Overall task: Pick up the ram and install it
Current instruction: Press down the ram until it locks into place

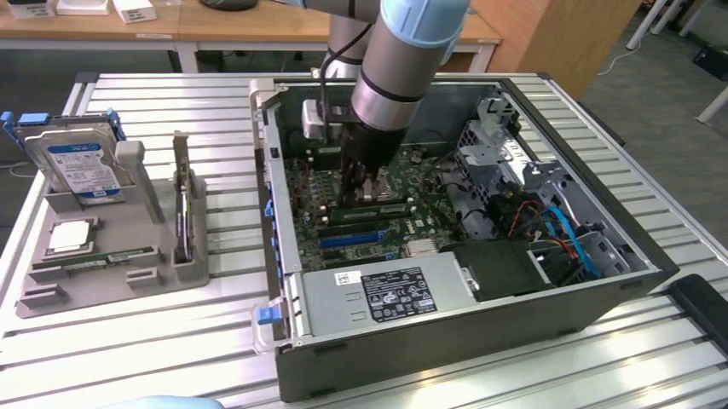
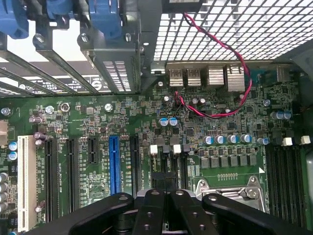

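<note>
Now the gripper (image 1: 366, 198) is down inside the open computer case (image 1: 455, 345), low over the motherboard (image 2: 98, 122) near the CPU socket (image 2: 230, 188). Its fingers (image 2: 151, 210) are pressed fully together; in the wrist view no green board shows between them, so they appear to hold nothing. A ram stick (image 1: 97, 258) lies flat in the grey parts tray (image 1: 114, 294) at the exterior view's left, well apart from the case, just beside the square processor chip (image 1: 71, 236) and in front of the upright hard drive (image 1: 78, 166). A greenish strip sits by the fingertips in the exterior view; I cannot tell whether it is a seated module or part of the board. The black memory slots (image 2: 283, 166) to the right of the socket look empty in the wrist view. Judgement: the arm is working at the install site, not at the tray, possibly pressing down with closed fingers, but the frames do not settle it. Any seating here calls for the stick's long edge square to its slot and straight downward pressure.
</note>
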Controlling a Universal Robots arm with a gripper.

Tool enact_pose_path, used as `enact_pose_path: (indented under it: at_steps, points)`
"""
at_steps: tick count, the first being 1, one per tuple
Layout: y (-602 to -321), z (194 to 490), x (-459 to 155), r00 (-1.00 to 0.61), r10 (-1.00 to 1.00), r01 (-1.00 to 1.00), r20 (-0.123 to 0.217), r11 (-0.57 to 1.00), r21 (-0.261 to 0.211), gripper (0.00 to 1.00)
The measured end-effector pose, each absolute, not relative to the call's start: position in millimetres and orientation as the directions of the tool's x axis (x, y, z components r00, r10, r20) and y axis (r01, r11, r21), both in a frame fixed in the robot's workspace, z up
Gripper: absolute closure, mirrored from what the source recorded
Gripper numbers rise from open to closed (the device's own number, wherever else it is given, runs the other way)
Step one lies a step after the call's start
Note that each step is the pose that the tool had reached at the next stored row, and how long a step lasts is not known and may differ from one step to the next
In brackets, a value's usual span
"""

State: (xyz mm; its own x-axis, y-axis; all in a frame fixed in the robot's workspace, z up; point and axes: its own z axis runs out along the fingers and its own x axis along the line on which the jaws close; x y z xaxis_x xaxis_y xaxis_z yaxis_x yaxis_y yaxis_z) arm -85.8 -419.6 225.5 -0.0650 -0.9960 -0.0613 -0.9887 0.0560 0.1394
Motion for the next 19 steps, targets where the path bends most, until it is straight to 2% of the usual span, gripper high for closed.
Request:
enact_pose_path:
  at_steps: [19]
  points:
    - [-421.1, 226.8, -85.7, -0.078, -0.995, -0.988, -0.062, 0.069, 0.141, 0.90]
